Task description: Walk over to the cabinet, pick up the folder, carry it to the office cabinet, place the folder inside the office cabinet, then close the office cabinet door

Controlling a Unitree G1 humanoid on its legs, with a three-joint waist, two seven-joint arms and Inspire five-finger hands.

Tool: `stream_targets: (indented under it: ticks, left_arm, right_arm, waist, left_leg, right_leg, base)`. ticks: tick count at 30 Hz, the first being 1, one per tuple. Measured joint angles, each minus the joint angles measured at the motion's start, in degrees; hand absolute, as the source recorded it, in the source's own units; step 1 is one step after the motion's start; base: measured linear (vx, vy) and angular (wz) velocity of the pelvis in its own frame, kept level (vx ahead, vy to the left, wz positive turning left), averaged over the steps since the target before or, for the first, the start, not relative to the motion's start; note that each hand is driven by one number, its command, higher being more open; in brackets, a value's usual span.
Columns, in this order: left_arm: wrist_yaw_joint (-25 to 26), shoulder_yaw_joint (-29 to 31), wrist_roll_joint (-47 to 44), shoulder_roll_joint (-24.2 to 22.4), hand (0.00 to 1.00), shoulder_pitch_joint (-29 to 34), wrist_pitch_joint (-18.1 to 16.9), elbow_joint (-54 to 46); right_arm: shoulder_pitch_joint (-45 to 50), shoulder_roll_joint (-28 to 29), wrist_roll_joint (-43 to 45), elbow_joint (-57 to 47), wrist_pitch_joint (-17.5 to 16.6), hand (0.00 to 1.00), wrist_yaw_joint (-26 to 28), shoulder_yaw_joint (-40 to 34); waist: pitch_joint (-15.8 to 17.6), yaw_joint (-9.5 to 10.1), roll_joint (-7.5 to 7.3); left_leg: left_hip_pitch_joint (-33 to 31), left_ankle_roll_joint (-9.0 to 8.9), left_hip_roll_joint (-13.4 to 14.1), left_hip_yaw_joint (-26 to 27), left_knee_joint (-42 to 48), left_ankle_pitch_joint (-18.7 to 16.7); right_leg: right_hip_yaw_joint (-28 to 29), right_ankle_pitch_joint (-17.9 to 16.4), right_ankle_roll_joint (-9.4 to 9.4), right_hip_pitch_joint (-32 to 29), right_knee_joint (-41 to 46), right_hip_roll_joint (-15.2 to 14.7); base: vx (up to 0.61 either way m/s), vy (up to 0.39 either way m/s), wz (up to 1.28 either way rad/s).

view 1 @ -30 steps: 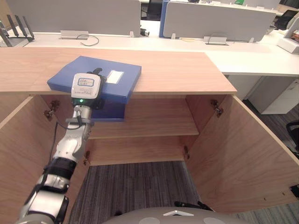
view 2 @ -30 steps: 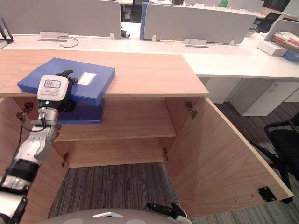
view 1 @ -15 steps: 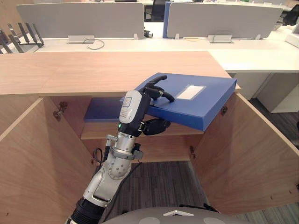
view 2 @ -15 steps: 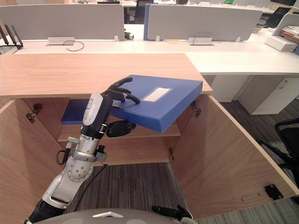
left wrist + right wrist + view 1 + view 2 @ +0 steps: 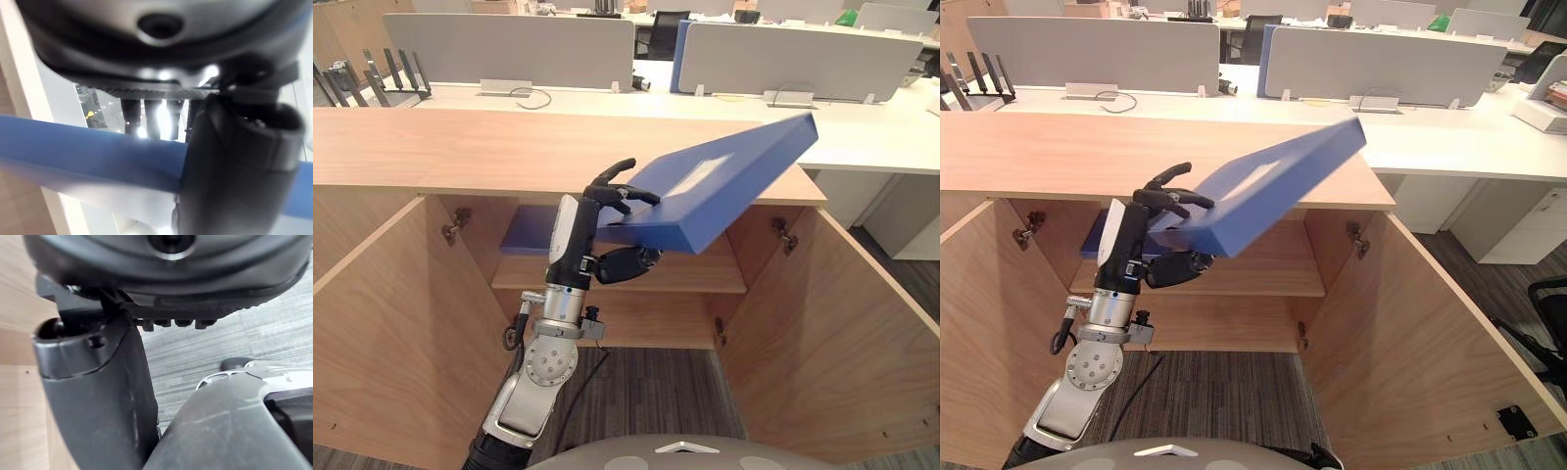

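Folder (image 5: pixel 715 186) tilted in left robot hand (image 5: pixel 576 235); second folder (image 5: pixel 533 230) (blue) on shelf (image 5: pixel 705 279).

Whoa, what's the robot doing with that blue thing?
The robot's left hand is gripping a blue folder by one end. It holds the folder in the air, tilted, with the far end higher, in front of a wooden cabinet. The cabinet doors stand wide open. A second blue folder lies on the shelf inside. The held folder isn't inside yet.
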Motion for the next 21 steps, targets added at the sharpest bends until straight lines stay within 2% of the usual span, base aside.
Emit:
stream_targets:
  ticks: [5, 10, 16, 21]
  left_arm:
    - [-3.21, -2.33, -10.13, -0.92, 0.00, 0.84, 4.41, -0.14]
    - [-6.00, -5.60, -17.87, -0.94, 0.00, 1.06, 6.37, -1.70]
    - [-8.06, -5.62, -28.91, -0.93, 0.00, 0.69, 6.34, -8.94]
    - [-9.13, -5.46, -40.02, -1.25, 0.00, -2.75, 6.23, -9.27]
  right_arm:
    - [-0.26, -0.11, 0.08, 1.18, -0.02, 1.00, 0.49, -0.09]
    - [-0.41, -0.36, 0.09, 1.25, -0.09, 1.00, 0.79, -0.19]
    - [-0.40, -0.76, 0.12, 1.18, -0.10, 1.00, 0.83, -0.44]
    - [-0.46, -0.75, 0.12, 1.20, -0.03, 1.00, 0.78, -0.39]
  waist:
    - [-0.82, -0.24, 0.16]
    - [-0.87, -0.61, 0.75]
    - [-0.81, -0.50, 1.52]
    - [-0.87, -0.46, 1.43]
  left_leg:
    - [-2.42, 0.08, 0.71, 0.24, 0.02, 1.17]
    - [-3.29, 0.27, 1.40, 0.21, 0.02, 1.94]
    - [-3.53, 0.31, 1.63, -0.04, 0.01, 1.94]
    - [-3.92, 0.68, 1.02, -0.28, 0.01, 2.41]
  right_leg:
    - [0.58, 0.80, 0.02, -2.81, 0.66, 0.39]
    - [0.80, 1.83, -0.29, -3.75, 0.58, 1.03]
    - [0.87, 2.47, -0.57, -3.72, -0.37, 1.15]
    - [0.64, 3.07, -0.07, -3.72, -0.83, 0.98]
  base:
    - [-0.02, -0.009, -0.03]
    - [-0.07, -0.006, -0.01]
    - [-0.09, 0.009, 0.01]
    - [-0.02, 0.001, 0.03]
